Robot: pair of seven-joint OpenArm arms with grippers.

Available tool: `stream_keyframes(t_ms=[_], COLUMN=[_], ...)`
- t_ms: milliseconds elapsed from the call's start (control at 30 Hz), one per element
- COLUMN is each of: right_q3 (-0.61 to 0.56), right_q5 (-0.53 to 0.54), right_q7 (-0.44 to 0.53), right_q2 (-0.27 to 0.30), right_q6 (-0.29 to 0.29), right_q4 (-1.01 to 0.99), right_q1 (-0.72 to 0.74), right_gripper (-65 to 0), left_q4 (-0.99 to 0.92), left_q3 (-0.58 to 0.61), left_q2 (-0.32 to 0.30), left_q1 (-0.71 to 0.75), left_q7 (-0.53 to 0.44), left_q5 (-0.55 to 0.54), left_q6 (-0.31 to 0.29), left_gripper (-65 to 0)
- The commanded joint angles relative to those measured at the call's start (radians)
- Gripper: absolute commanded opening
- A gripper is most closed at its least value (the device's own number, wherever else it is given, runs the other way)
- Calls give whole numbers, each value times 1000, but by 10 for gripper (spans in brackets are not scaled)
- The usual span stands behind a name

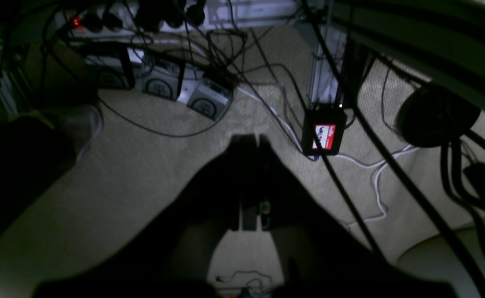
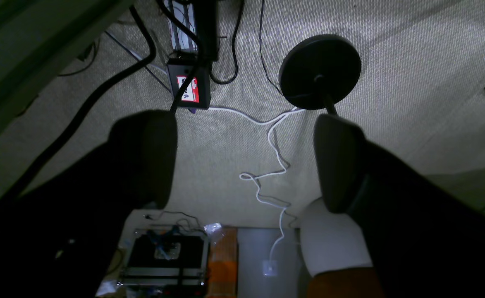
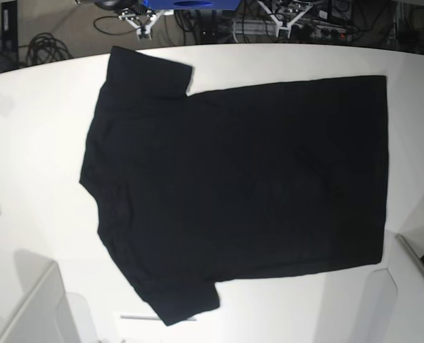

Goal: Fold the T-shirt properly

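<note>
The black T-shirt [image 3: 240, 193] lies spread flat on the white table [image 3: 41, 143] in the base view, with collar and both short sleeves toward the left and the hem toward the right. No print shows. Neither gripper appears in the base view. My left gripper [image 1: 248, 142] shows in the left wrist view with its dark fingers pressed together and holding nothing, hanging over the carpeted floor. My right gripper [image 2: 242, 161] shows in the right wrist view with its fingers [image 2: 143, 157] wide apart and empty, also over the floor. The T-shirt is out of both wrist views.
The floor under the arms has many cables, a black box with a red label [image 1: 324, 134] [image 2: 188, 89], a round black stand base [image 2: 320, 71] and a power strip [image 1: 143, 16]. Pale grey shapes [image 3: 26, 307] sit at the table's near corners.
</note>
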Motion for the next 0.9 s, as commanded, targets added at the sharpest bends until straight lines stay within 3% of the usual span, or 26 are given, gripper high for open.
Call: stream_keyframes(t_ms=[0, 167, 200, 267, 367, 433, 567, 667, 867], right_q3=[-2, -2, -2, -2, -1, -1, -1, -2, -4], right_q5=[-1, -1, 1, 1, 2, 2, 2, 1, -1], right_q7=[-3, -3, -3, -3, -3, -3, -3, -3, -3], right_q2=[5, 5, 5, 5, 1, 1, 4, 4, 7], right_q6=[-6, -6, -6, -6, -6, -6, -6, -8, -9], right_q4=[15, 68, 77, 81, 81, 81, 81, 81, 83], right_q1=[-15, -54, -57, -68, -74, -75, -77, -77, -75], right_gripper=[-263, -624, -650, -650, -650, -650, -650, -650, -650], left_q4=[2, 3, 3, 3, 5, 23, 97, 106, 111], left_q3=[-3, -3, -4, -4, -4, 7, 7, -1, 4], left_q2=[-1, -1, 0, 2, 2, 2, 2, 2, -3], left_q1=[13, 13, 13, 13, 23, 31, 79, 92, 98], left_q7=[1, -5, -5, -5, -6, -8, -8, -8, -8], left_q5=[-1, -1, -1, -1, -1, -1, -1, -1, -1], left_q6=[5, 5, 5, 5, 5, 3, 3, 3, 3], left_gripper=[-643, -635, -607, -520, -319, -237, -227, -301, -650])
